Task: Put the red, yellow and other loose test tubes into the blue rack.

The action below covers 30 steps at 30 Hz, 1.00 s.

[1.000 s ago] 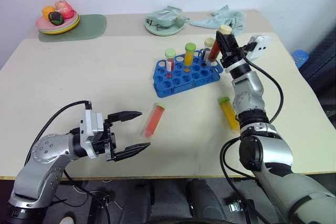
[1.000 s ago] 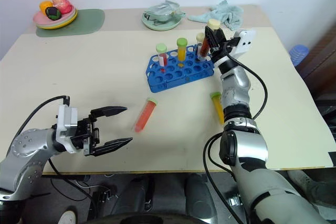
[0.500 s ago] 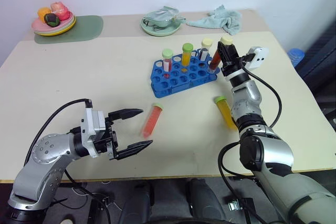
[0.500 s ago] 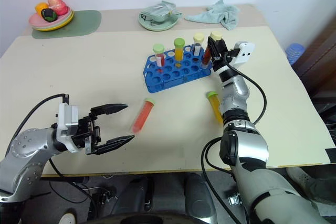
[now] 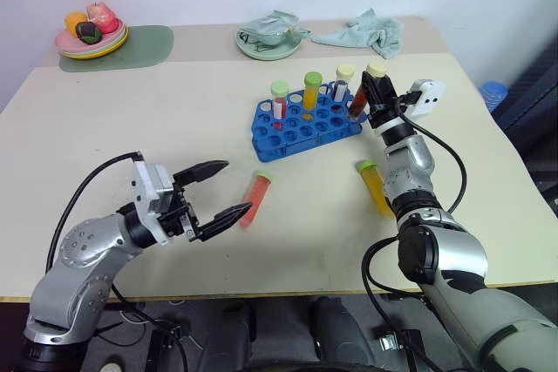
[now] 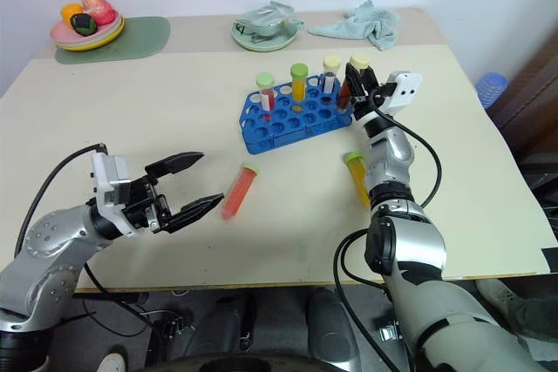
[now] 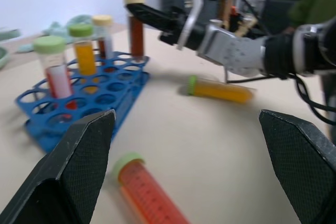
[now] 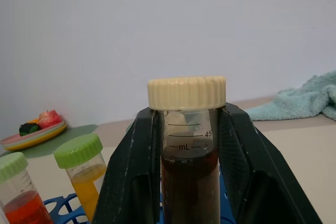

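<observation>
At the right end of the blue rack [image 5: 307,124], the right gripper [image 5: 370,91] was clamped on a dark brown tube [image 8: 190,182], held upright over a hole, seemingly mid-insertion. Nearer, the left gripper [image 5: 218,192] stood spread wide just left of the red tube [image 5: 252,201] lying on the table [image 5: 131,128]; the yellow tube [image 5: 377,187] lay to the right. Lowering and releasing looked next.

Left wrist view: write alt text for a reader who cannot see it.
The open left gripper frames a red tube lying on the table. Beyond it, the blue rack holds upright tubes, the right gripper grips a dark brown tube at the rack's far corner, and a yellow tube lies loose.
</observation>
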Available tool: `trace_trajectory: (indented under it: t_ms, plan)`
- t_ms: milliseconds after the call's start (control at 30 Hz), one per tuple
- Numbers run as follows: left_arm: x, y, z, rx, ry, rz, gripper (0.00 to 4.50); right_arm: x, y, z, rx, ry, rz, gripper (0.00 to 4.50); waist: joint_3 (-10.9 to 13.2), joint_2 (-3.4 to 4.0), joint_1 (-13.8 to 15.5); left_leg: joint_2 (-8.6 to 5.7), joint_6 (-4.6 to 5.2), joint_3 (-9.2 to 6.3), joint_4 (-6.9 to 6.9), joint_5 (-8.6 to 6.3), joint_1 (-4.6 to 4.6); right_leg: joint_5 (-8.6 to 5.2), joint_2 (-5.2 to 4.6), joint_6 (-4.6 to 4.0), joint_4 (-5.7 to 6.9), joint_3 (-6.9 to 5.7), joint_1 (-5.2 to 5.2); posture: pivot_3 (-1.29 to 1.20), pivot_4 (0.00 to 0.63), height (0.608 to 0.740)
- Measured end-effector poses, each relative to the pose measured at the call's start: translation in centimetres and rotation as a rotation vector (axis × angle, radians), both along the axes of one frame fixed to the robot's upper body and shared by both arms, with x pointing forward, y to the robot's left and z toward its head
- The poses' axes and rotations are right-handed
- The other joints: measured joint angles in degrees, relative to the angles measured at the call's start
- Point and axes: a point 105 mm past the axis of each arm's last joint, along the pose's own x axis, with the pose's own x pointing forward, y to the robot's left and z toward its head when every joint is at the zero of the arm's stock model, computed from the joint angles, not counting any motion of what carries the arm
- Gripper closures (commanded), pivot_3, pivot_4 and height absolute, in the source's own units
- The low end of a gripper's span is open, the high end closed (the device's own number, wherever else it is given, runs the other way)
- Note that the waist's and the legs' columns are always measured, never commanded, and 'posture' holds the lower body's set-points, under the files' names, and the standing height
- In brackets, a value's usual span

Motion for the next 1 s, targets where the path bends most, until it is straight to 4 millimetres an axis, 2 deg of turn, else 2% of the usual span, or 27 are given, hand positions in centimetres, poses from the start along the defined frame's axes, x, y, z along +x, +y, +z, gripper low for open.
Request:
trace_trajectory:
  t_ms: [267, 367, 467, 600, 633, 833, 1000]
  plan:
    - [0.7, 0.0, 0.1, -0.049, 0.011, 0.062, 0.0, 0.0, 0.1, -0.1, -0.018, 0.002, 0.0, 3.38, 0.0, 0.0, 0.0, -0.01, -0.01, 0.01, 0.0, 0.0, 0.0, 0.0, 0.0, 0.0, 0.0, 0.0, 0.0, 0.0, 0.15, 0.74]
    - [0.8, 0.0, 0.2, -0.057, 0.01, 0.067, 0.0, -0.4, 0.2, -0.8, -0.038, -0.003, 0.01, 3.38, 0.0, 0.0, 0.01, -0.01, -0.01, 0.02, 0.0, 0.0, 0.0, 0.0, 0.0, 0.0, -0.01, 0.0, 0.01, 0.0, 0.15, 0.74]
    - [0.8, -0.1, 0.2, -0.063, 0.009, 0.063, 0.0, -0.8, 0.3, -1.8, -0.062, 0.003, 0.01, 2.12, 0.0, 0.0, -0.03, -0.01, -0.02, 0.02, 0.0, 0.01, 0.0, 0.0, 0.0, 0.0, 0.0, 0.0, 0.0, 0.0, 0.15, 0.74]
    - [0.7, -0.1, 0.2, -0.066, 0.008, 0.055, 0.0, -0.9, 0.4, -1.8, -0.121, -0.012, -0.038, 0.22, 0.0, 0.0, -0.04, -0.01, -0.02, 0.01, 0.0, 0.01, 0.0, 0.0, 0.0, 0.0, 0.0, 0.0, -0.01, 0.0, 0.15, 0.74]
    - [0.7, -0.2, 0.2, -0.066, 0.008, 0.053, 0.0, -0.8, 0.3, -1.7, -0.142, -0.012, -0.063, 0.06, 0.0, 0.0, -0.05, -0.02, -0.02, 0.02, 0.0, 0.01, 0.0, 0.0, 0.01, 0.0, 0.01, 0.0, -0.01, 0.0, 0.15, 0.74]
    - [0.6, -0.3, 0.1, -0.072, 0.008, 0.047, 0.0, -0.5, -0.2, -1.1, -0.224, -0.02, -0.131, 0.06, 0.0, 0.0, 0.02, -0.02, -0.05, 0.02, 0.0, 0.03, 0.0, 0.0, 0.0, 0.0, 0.0, 0.01, 0.0, 0.0, 0.15, 0.74]
    - [0.5, -0.5, 0.0, -0.069, 0.011, 0.032, 0.0, -0.6, -1.1, 1.1, -0.317, -0.048, -0.169, 0.06, 0.0, 0.0, 0.2, -0.02, -0.05, 0.0, 0.0, 0.03, -0.01, 0.0, -0.02, 0.0, 0.0, 0.01, -0.01, 0.0, 0.15, 0.74]
